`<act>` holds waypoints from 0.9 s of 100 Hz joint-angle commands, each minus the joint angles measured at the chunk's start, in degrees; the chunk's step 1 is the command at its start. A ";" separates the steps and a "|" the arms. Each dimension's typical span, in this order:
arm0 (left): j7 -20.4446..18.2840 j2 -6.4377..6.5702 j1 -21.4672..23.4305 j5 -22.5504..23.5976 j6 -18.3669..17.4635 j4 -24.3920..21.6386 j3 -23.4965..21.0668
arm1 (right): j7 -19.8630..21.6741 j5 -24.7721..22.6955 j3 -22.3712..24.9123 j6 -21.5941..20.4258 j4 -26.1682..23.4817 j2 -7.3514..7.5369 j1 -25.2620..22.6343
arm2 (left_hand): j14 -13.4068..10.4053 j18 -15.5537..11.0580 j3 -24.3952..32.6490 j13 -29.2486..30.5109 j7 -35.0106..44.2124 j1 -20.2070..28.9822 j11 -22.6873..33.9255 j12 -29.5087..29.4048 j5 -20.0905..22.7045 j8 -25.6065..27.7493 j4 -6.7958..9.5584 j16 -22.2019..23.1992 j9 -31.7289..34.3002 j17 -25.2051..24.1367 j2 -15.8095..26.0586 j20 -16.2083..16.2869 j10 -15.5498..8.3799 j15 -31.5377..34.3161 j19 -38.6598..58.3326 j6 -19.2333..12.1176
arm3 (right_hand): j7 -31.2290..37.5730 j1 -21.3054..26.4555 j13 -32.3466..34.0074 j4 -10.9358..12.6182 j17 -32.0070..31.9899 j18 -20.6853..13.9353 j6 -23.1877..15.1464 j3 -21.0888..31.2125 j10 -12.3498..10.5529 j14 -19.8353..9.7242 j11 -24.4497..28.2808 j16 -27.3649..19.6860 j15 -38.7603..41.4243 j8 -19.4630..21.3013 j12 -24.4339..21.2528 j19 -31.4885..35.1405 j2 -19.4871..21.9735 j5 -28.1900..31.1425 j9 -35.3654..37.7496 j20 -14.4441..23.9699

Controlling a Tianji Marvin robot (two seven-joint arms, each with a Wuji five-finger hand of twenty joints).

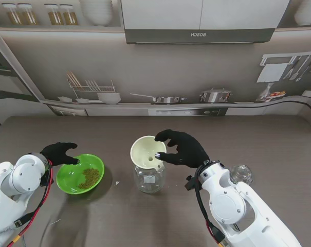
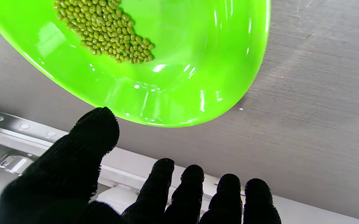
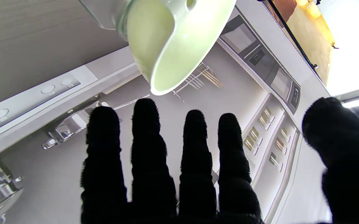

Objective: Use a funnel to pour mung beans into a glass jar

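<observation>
A: Where are the beans (image 1: 89,178)?

B: In the green bowl (image 1: 73,175), lower left of the stand's frame, resting on the desk (image 1: 278,144). They lie in a small heap toward one side of it.

A: And the jar (image 1: 149,179)?

B: Centre of the frame, upright, with the pale funnel (image 1: 147,152) seated in its mouth. A small clear thing, maybe the lid (image 1: 240,174), sits at the right behind the right arm.

A: The hands?

B: The left hand (image 1: 60,153) hovers at the bowl's far left rim, fingers (image 2: 163,174) spread wide, holding nothing; the wrist view shows a gap between them and the bowl. The right hand (image 1: 183,148) is beside the funnel's right edge, fingers (image 3: 195,130) only partly open and not gripping it.

A: So which step?

B: I'd judge the funnel is placed and the reach for the bowl is under way. Next, the left fingers must close on the rim, lift, and tip the bowl over the funnel slowly, with the right hand steadying it if needed.
</observation>
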 commanded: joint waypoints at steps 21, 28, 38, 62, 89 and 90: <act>-1.79 0.14 -1.26 0.03 0.21 1.57 1.91 | 0.92 0.76 -0.21 0.25 0.25 -0.35 -0.08 | -1.21 -2.28 2.07 -1.63 -0.34 -1.45 -0.33 0.73 -1.43 0.88 -2.17 -0.38 -2.16 -0.78 -3.15 -1.35 -0.14 -0.63 -1.34 1.43 | -0.63 -0.64 1.98 1.89 0.28 0.71 0.06 -0.85 0.23 -1.11 -0.48 0.64 0.56 1.14 0.09 0.34 1.06 1.23 1.27 0.16; -1.92 0.18 -1.68 0.16 0.29 2.03 2.40 | 0.87 0.96 -0.24 0.21 0.37 -0.39 -0.06 | -1.30 -2.27 2.33 -1.61 -0.42 -1.52 -0.30 0.76 -1.45 0.97 -2.22 -0.35 -2.14 -0.66 -3.19 -1.43 -0.11 -0.55 -1.32 1.50 | -0.61 -0.65 2.11 1.89 0.31 0.71 0.08 -0.82 0.32 -1.15 -0.48 0.66 0.61 1.13 0.10 0.38 1.03 1.24 1.38 0.17; -2.37 0.30 -2.43 0.51 0.30 2.81 3.18 | 0.94 1.12 -0.29 0.16 0.52 -0.39 0.01 | -1.25 -2.29 2.70 -1.19 -0.68 -1.48 -0.28 0.79 -1.84 1.00 -2.27 -0.21 -2.20 -0.21 -3.26 -1.46 -0.06 -0.22 -1.16 1.62 | -0.60 -0.69 2.16 1.89 0.33 0.68 0.15 -0.73 0.25 -1.12 -0.52 0.67 0.62 1.11 0.09 0.41 1.17 1.25 1.47 0.17; -2.32 0.41 -4.03 1.25 0.46 5.12 5.14 | 1.10 1.62 -0.37 0.27 0.80 -0.42 0.14 | -0.98 -2.09 3.18 0.51 -1.20 -1.79 0.49 1.45 -2.57 0.88 -2.44 0.68 -0.75 1.63 -3.29 -1.34 -0.88 1.37 -0.37 1.85 | -0.53 -0.71 2.53 1.93 0.44 0.71 0.32 -0.62 0.55 -1.16 -0.47 0.74 0.76 1.08 0.12 0.52 1.36 1.33 1.96 0.18; -1.67 0.28 -4.91 0.60 1.43 6.83 7.15 | 1.18 1.97 -0.29 0.20 0.97 -0.44 0.13 | -0.37 -1.26 3.90 3.60 -1.14 -1.39 1.00 2.08 -2.07 0.78 -2.50 2.11 0.49 5.69 -3.49 -0.31 0.40 4.48 1.89 2.70 | -0.42 -0.66 2.89 1.89 0.44 0.75 0.47 -0.37 0.92 -1.27 -0.45 0.86 0.97 1.06 0.15 0.56 1.29 1.45 2.44 0.13; -1.66 0.27 -4.97 0.55 1.51 6.91 7.24 | 1.17 1.98 -0.29 0.19 0.97 -0.44 0.13 | -0.25 -1.23 3.94 3.61 -1.13 -1.37 0.99 2.09 -2.04 0.78 -2.50 2.16 0.46 5.69 -3.48 -0.27 0.41 4.58 1.93 2.80 | -0.41 -0.67 2.92 1.89 0.43 0.75 0.50 -0.36 0.93 -1.20 -0.46 0.87 0.98 1.06 0.14 0.56 1.33 1.47 2.42 0.13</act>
